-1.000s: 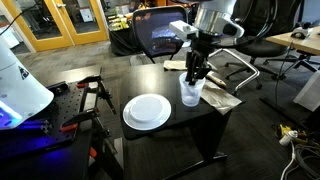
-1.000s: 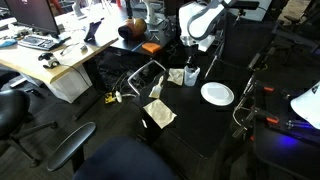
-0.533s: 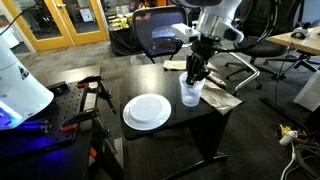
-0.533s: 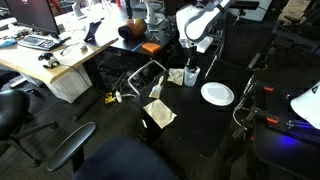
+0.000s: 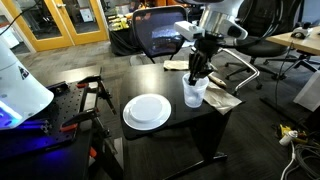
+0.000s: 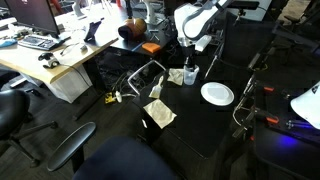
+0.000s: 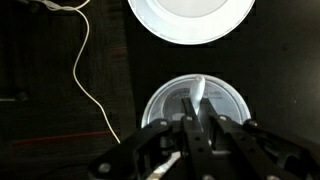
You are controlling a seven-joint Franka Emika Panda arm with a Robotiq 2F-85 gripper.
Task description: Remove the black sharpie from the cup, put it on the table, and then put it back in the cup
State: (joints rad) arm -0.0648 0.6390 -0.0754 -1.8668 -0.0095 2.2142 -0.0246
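The clear plastic cup (image 5: pixel 195 96) stands on the black table (image 5: pixel 170 135) beside the white plate, and shows in both exterior views (image 6: pixel 190 74). My gripper (image 5: pixel 197 74) hangs straight over the cup with its fingers reaching into the mouth. In the wrist view the fingers (image 7: pixel 197 125) are close together on a thin upright stick, the black sharpie, whose lower end is inside the cup (image 7: pixel 160 100). The sharpie's body is mostly hidden by the fingers in the exterior views.
A round white plate (image 5: pixel 147 111) lies close to the cup on the table (image 7: pixel 190 18). Papers (image 5: pixel 222 98) lie at the table's far edge. A thin white cable (image 7: pixel 85 70) runs over the floor beside the table. An office chair (image 5: pixel 160 35) stands behind the table.
The gripper stays over the cup, with only a slight shift sideways. The cup and plate have not moved noticeably.
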